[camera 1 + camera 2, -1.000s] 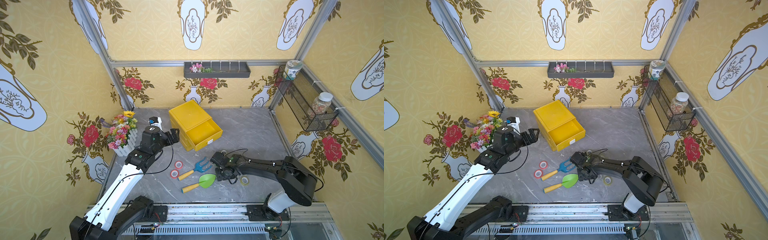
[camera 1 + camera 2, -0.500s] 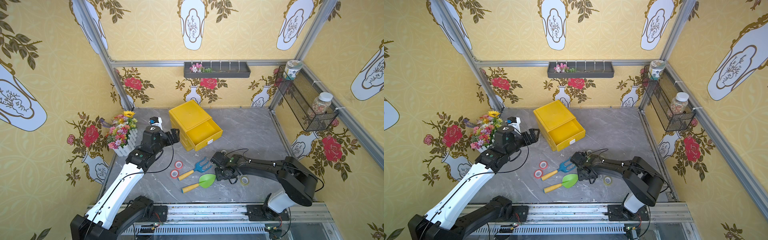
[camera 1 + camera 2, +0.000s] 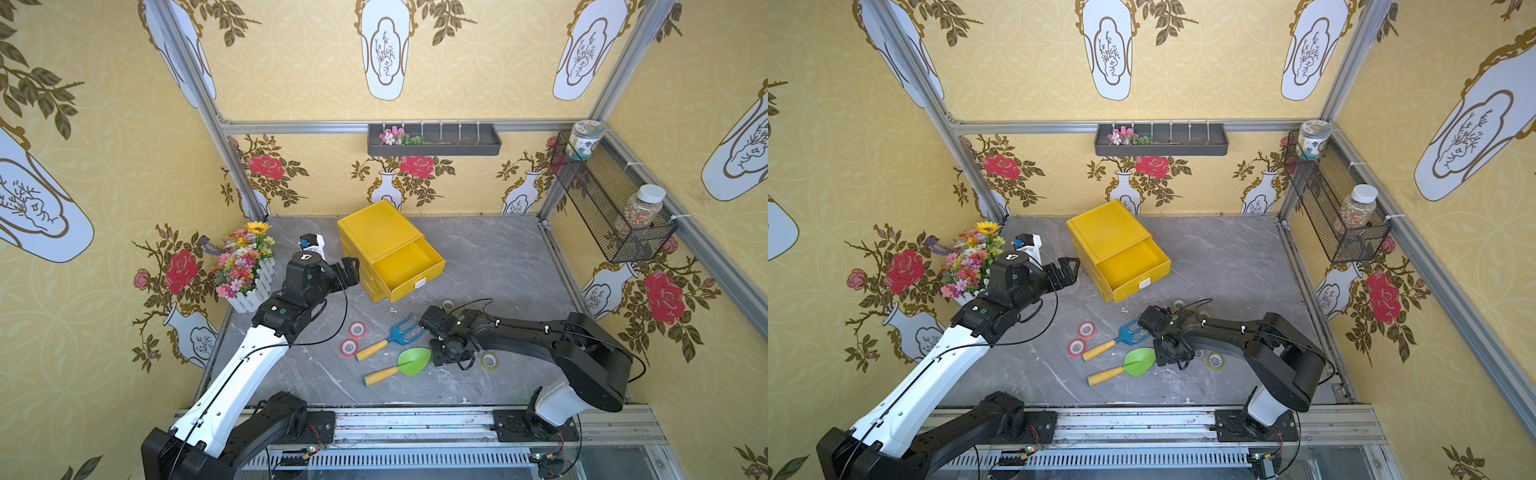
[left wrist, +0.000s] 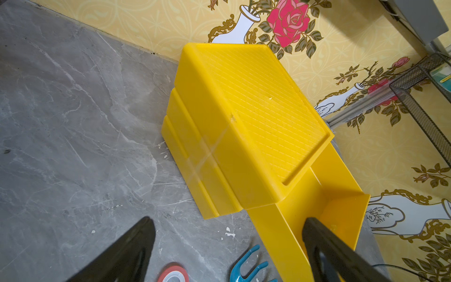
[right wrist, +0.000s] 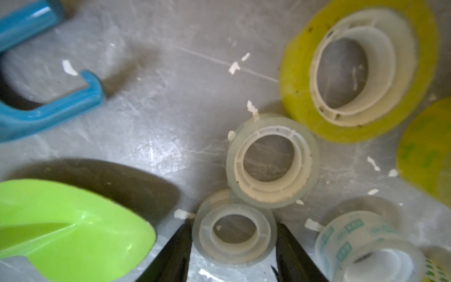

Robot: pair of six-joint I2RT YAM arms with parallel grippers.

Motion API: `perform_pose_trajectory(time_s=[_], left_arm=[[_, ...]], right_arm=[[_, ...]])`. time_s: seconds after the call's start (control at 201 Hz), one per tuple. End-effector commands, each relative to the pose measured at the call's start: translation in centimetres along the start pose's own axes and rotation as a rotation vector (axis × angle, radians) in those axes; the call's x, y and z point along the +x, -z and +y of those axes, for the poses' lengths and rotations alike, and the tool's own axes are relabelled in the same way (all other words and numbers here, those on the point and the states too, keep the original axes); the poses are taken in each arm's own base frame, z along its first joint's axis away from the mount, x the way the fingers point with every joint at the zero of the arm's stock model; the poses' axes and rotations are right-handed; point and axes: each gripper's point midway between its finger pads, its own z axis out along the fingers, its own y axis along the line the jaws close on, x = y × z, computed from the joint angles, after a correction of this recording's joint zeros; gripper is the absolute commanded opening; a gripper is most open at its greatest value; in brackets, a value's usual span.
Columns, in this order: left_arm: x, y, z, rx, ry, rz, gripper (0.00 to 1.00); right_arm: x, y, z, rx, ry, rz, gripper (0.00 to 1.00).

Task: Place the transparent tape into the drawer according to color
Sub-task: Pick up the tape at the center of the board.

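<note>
The yellow drawer cabinet (image 3: 378, 230) (image 4: 256, 102) stands at the back with its top drawer (image 3: 409, 262) pulled out. My left gripper (image 3: 349, 268) (image 4: 227, 221) hovers open beside the cabinet, holding nothing. Two red tape rolls (image 3: 357, 329) (image 3: 349, 347) lie left of the toy tools. My right gripper (image 3: 446, 353) (image 5: 234, 227) is low on the floor, its fingers part open on both sides of a small clear tape roll (image 5: 234, 254). Close by lie a larger clear roll (image 5: 273, 197), a yellowish roll (image 5: 297, 85) and a clear roll with green print (image 5: 366, 234).
A green toy trowel (image 3: 413, 361) (image 5: 73, 232) and a blue toy fork (image 3: 401, 332) (image 5: 48, 107) lie just left of the right gripper. Another yellowish roll (image 3: 489, 360) lies right of it. A flower box (image 3: 245, 257) stands at the left wall.
</note>
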Motion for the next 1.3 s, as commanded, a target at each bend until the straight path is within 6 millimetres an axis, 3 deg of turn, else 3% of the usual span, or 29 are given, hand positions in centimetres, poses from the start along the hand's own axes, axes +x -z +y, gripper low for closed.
perform_pose_trajectory(time_s=[0.0,0.174,0.358,0.513,1.295], left_arm=[[-0.2,-0.1,-0.1,0.003,-0.009,-0.011,1.00],[-0.2,-0.1,-0.1,0.004,-0.007,-0.009,1.00],[-0.2,0.0,-0.1,0.007,-0.007,-0.010,1.00],[-0.2,-0.1,-0.2,0.008,-0.008,-0.007,1.00],[-0.1,-0.3,-0.2,0.012,-0.006,0.000,1.00]], right_arm=[[1.0,-0.6,-1.2,0.057,-0.001,0.032,0.63],[0.6,-0.8,-0.9,0.055,-0.004,0.022,0.62],[0.7,-0.9,-0.8,0.048,-0.005,0.018,0.52],[0.3,-0.5,-0.7,0.035,-0.007,-0.007,0.50],[-1.8,5.4,-0.6,-0.018,-0.037,-0.143,0.48]])
